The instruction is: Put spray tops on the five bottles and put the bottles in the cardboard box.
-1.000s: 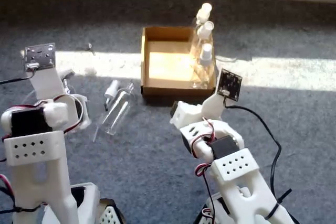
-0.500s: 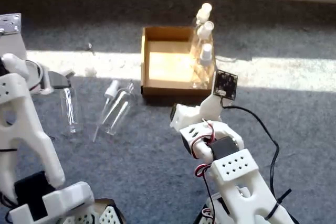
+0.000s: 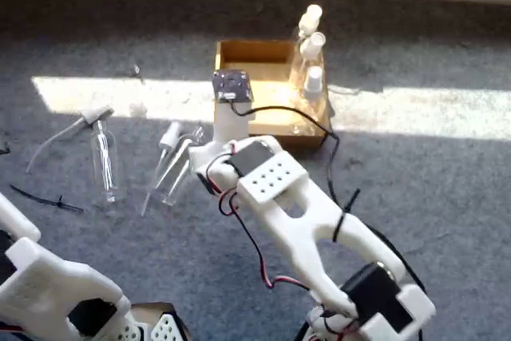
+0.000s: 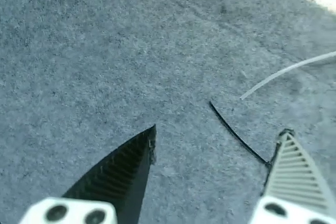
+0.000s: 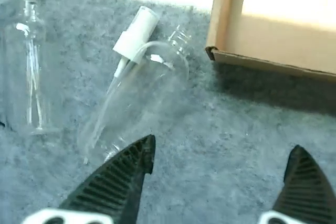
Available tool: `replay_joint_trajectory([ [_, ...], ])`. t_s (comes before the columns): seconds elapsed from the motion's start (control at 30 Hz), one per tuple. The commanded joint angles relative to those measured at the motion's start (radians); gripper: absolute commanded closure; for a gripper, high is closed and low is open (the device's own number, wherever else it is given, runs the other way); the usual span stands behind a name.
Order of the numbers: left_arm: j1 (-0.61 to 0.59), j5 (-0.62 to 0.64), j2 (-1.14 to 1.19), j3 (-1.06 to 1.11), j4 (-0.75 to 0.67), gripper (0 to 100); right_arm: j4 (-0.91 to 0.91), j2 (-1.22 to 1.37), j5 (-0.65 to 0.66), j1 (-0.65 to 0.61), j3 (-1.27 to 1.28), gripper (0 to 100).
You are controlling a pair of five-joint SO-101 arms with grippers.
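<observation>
A clear bottle [image 3: 176, 170] lies on the grey carpet with a loose white spray top [image 3: 169, 135] beside its neck. My right gripper [image 5: 220, 156] hangs open just above it, with the bottle [image 5: 142, 93] and spray top [image 5: 134, 32] ahead of its fingers. Left of it a second bottle [image 3: 104, 157] lies with a spray top [image 3: 96, 113] at its neck and a thin white tube [image 3: 49, 143] trailing off to the left. Three capped bottles [image 3: 312, 77] stand along the right side of the cardboard box [image 3: 243, 101]. My left gripper [image 4: 218, 137] is open over bare carpet.
A black zip tie [image 4: 236, 135] lies on the carpet under the left gripper, and the white tube [image 4: 289, 72] ends close to it. The right arm [image 3: 271, 189] stretches across the middle toward the box's front left corner [image 5: 215, 51].
The left arm pulled back to the near left, leaving the second bottle lying alone. The right arm swung left from the box front to over the other bottle.
</observation>
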Motion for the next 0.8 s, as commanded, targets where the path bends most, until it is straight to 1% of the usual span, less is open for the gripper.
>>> replay_joint_trajectory([
  [0.0,-0.041,-0.048,0.031,-0.039,-0.071,67,0.013,0.174,-0.100,-0.008,-0.242,65.6],
  [0.13,-0.073,-0.092,0.101,-0.039,-0.103,67,0.013,0.271,-0.100,-0.013,-0.410,65.6],
  [0.27,-0.090,-0.095,0.171,-0.039,-0.147,67,0.013,0.355,-0.098,-0.027,-0.504,65.6],
  [0.5,-0.085,-0.095,0.216,-0.048,-0.184,67,0.013,0.527,-0.103,-0.053,-0.564,65.6],
  [0.77,-0.088,-0.097,0.219,-0.048,-0.184,67,0.010,0.564,-0.103,-0.041,-0.565,65.6],
])
